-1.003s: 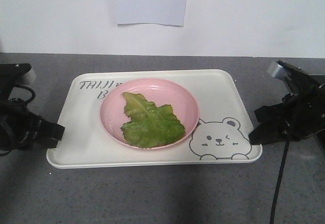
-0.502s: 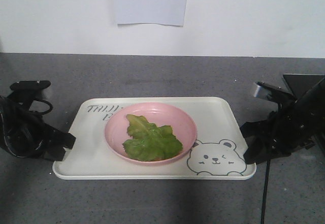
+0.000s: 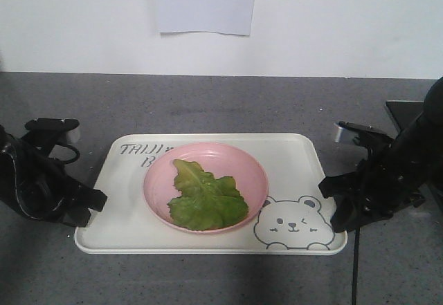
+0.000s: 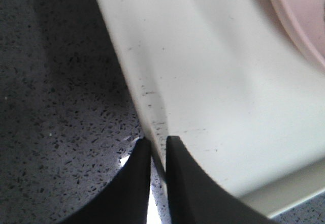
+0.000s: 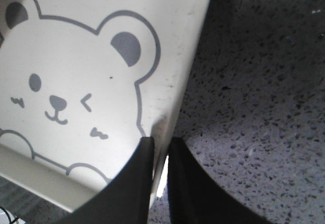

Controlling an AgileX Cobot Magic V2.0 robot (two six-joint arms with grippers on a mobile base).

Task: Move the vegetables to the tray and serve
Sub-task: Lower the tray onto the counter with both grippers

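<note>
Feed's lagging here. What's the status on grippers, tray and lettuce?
Left gripper and right gripper shut on tray rims. Lettuce leaf on pink plate. Nothing in the way.

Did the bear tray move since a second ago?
Yes. The tray sits lower in the front view now, farther from the paper on the wall, with both grippers clamped on its side rims.

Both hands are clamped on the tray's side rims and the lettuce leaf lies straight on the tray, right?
Not quite. The lettuce leaf lies in the pink plate, which sits on the tray, as the front view shows. The left hand and right hand do clamp the side rims.
</note>
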